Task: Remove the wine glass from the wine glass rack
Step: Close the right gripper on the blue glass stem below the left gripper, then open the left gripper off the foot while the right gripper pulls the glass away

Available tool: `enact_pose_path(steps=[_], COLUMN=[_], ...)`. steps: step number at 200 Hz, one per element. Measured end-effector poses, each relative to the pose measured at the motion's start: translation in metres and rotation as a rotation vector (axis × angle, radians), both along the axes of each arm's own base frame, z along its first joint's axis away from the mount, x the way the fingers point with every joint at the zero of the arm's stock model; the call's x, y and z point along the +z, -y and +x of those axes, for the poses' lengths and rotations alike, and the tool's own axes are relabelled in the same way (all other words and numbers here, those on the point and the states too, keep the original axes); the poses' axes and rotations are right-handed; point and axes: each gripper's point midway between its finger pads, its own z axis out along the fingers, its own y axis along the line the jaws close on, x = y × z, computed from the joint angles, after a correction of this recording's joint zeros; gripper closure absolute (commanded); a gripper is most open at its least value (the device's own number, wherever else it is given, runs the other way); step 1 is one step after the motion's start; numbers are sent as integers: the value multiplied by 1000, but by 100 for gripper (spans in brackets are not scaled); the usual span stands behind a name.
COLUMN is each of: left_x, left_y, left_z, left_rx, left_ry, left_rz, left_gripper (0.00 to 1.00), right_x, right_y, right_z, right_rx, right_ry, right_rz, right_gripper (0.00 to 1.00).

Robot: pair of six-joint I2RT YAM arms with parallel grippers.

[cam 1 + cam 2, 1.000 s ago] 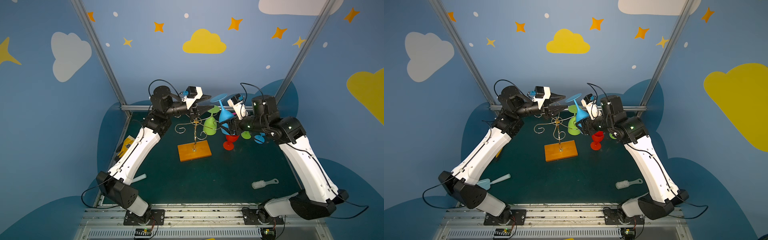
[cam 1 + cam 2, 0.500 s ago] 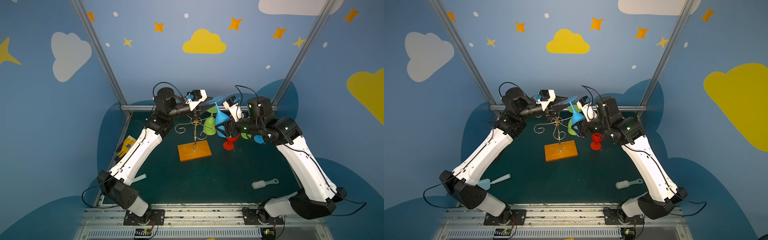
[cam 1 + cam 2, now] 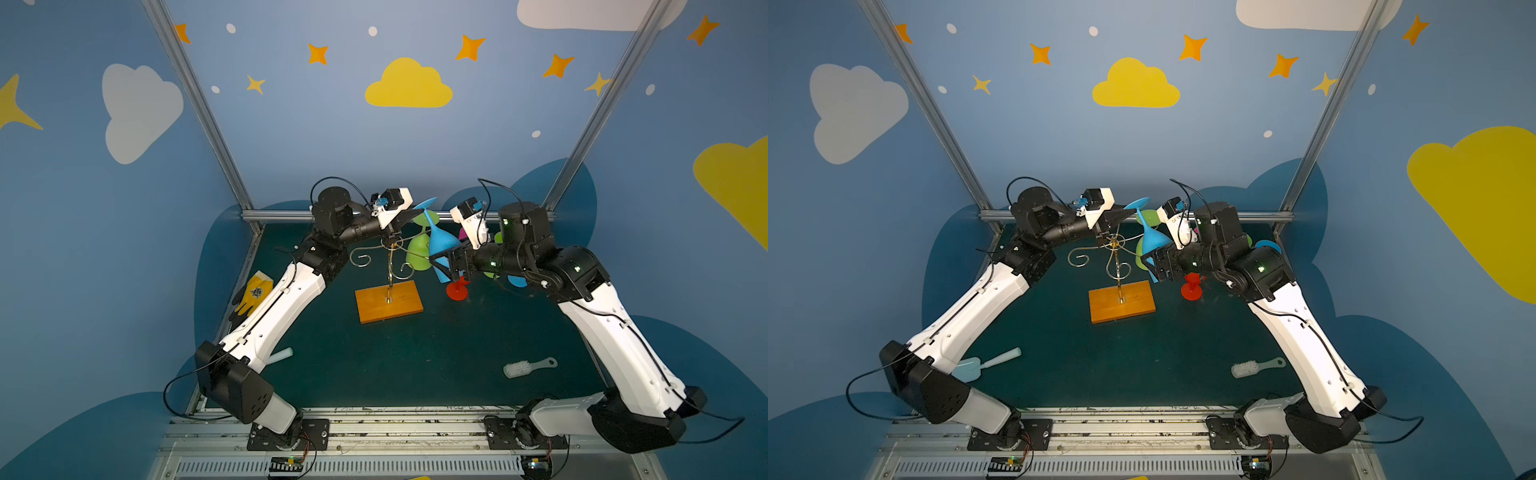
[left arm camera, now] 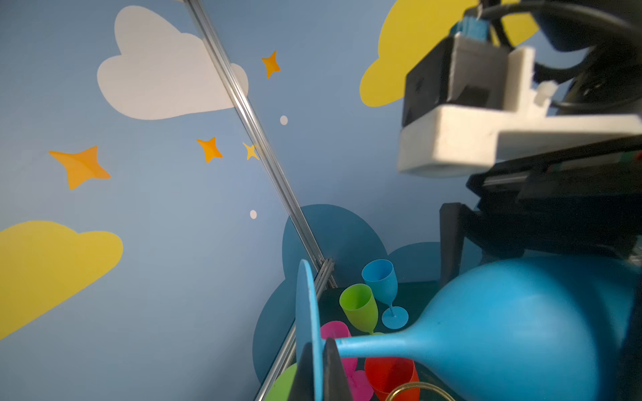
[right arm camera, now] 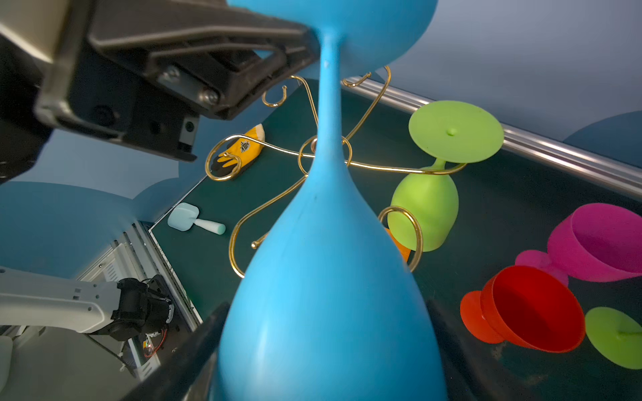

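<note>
Wine glass rack [image 3: 388, 301] stands mid-worktop [image 3: 415, 365]; the blue wine glass [image 3: 439, 245] tilts foot-up just beside its arms. Left fingers [image 4: 335, 375] pinch the foot shut; right fingers [image 5: 462, 354] stand spread wide around the bowl.

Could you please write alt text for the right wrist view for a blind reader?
An upside-down blue wine glass fills the view, its bowl flanked by the right gripper's fingers, its foot held by the left gripper. Behind, a green wine glass hangs on the wine glass rack; a red glass and a pink glass sit on the table.
</note>
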Motion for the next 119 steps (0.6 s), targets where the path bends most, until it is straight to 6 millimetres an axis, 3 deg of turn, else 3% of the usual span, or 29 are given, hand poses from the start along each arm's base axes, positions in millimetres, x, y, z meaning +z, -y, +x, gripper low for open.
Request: enact_pose_path(steps=[61,119], left_x=[11,14], left_y=[-19,-51], left_z=[5,31], left_rx=[61,99], left_ry=[-199,-354], left_rz=[-159,-283], left_gripper=[97,97], right_x=[33,39], right_y=[23,59], right_z=[-13,-35], right_rx=[-5,-72], right_ry=[91,131], right_rz=[151,210], right_gripper=[15,15])
